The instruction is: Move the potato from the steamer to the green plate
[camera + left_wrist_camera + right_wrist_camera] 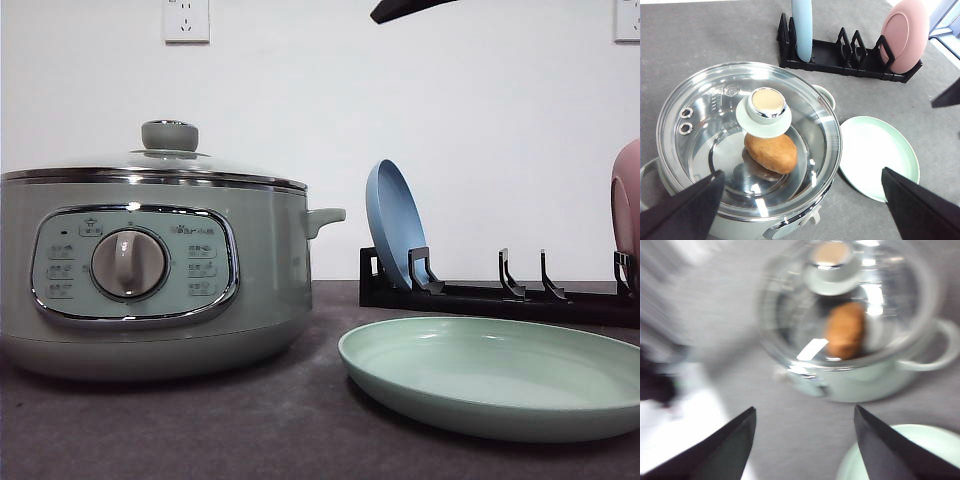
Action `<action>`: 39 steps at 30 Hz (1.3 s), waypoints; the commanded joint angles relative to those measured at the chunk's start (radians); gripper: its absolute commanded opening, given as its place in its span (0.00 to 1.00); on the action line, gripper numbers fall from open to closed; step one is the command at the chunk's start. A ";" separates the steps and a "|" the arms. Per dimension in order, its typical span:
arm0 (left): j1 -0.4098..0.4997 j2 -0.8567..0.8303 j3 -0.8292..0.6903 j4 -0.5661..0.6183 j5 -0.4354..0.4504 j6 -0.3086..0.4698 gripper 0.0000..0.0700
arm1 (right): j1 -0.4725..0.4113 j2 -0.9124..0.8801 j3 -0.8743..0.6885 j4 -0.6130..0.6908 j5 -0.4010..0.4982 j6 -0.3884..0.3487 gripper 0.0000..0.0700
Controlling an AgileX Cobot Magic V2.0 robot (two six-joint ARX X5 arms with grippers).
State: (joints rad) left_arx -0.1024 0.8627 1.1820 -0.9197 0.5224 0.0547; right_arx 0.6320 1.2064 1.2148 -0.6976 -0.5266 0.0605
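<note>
Nearest my front camera lies the wide, shallow pale mint-green plate (495,375), bare, on the dark grey table (250,430) just right of the round sage-green steamer (150,270). Under its glass lid (747,140) I see the lumpy orange-brown potato (771,153). Both my left gripper (805,200) and right gripper (805,450) hang above with fingers spread, holding nothing.

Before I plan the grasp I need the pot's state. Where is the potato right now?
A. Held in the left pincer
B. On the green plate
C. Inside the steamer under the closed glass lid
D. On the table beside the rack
C. In the left wrist view the potato lies inside the steamer, seen through the glass lid that sits shut on the rim; the green plate is bare.
</note>
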 commanded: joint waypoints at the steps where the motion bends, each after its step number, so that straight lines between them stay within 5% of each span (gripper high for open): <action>1: -0.002 0.006 0.024 0.003 0.002 0.004 0.91 | -0.010 0.013 0.015 -0.003 -0.037 0.010 0.55; 20: -0.014 0.029 0.038 0.025 -0.004 -0.022 0.91 | -0.027 0.013 0.015 -0.014 -0.030 -0.005 0.55; 39: -0.215 0.622 0.619 -0.228 -0.303 0.004 0.91 | -0.027 0.013 0.015 -0.017 -0.022 -0.033 0.55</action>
State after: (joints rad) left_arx -0.3099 1.4529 1.7626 -1.1425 0.2285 0.0409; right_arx 0.5972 1.2068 1.2148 -0.7188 -0.5491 0.0472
